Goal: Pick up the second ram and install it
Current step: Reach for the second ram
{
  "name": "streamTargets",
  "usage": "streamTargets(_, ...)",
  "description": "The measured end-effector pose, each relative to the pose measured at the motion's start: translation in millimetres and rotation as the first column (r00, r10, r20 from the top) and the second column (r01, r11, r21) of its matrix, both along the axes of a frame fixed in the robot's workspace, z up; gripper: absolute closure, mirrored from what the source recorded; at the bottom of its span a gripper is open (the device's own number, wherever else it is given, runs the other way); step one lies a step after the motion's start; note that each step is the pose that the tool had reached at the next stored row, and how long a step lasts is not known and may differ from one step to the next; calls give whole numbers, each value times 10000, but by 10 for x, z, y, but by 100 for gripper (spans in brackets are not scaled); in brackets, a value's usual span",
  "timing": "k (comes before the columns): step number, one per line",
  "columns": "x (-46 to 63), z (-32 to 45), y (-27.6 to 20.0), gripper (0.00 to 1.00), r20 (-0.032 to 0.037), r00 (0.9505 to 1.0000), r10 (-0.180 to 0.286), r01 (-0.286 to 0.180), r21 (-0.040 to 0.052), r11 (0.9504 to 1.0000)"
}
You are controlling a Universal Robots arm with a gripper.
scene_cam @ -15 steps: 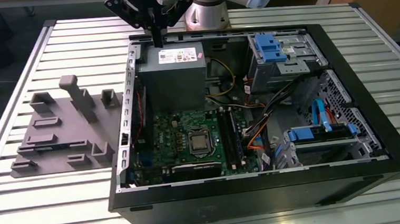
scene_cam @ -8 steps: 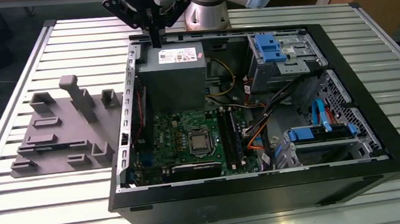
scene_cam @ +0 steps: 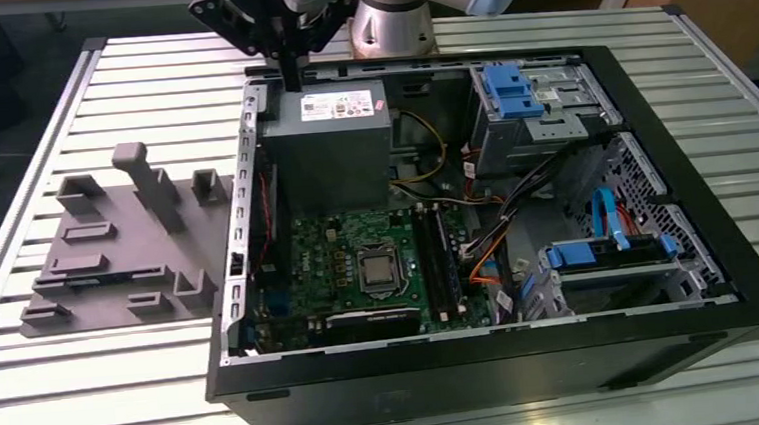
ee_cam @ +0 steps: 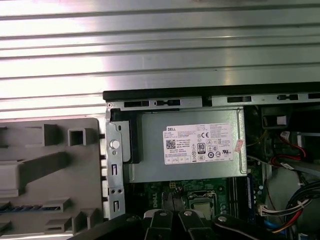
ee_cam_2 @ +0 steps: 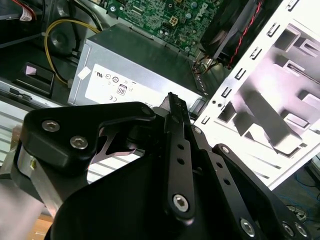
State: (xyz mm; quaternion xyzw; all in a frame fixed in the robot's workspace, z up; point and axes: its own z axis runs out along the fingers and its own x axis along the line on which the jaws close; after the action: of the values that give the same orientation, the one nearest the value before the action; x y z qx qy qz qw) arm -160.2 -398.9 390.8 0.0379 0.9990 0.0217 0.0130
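My gripper (scene_cam: 293,78) hangs high over the back edge of the open computer case (scene_cam: 705,280), above the grey power supply (scene_cam: 327,136). Its dark fingers look pressed together with nothing seen between them, also in the second wrist view (ee_cam_2: 172,100) and the first wrist view (ee_cam: 175,216). A thin dark strip that looks like the second ram (ee_cam: 22,207) lies in the gray holder (ee_cam: 30,165), which sits on the table at the exterior view's left (scene_cam: 104,292), well away from the gripper. The motherboard's long black slots (scene_cam: 434,264) lie beside the processor socket (scene_cam: 379,270).
The holder carries a tall post (scene_cam: 158,193) and several low blocks. Inside the case are blue drive bays (scene_cam: 521,92), a lower blue bracket (scene_cam: 610,251) and loose cables (scene_cam: 486,205). The case's metal rear wall (scene_cam: 246,182) stands between holder and motherboard. Slatted metal table (scene_cam: 45,396) all around.
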Motion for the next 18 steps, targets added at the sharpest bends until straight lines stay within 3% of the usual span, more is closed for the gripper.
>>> streamTargets(18, -102, -8, 0, 89, 1, 10000, 0, 0, 0, 10000)
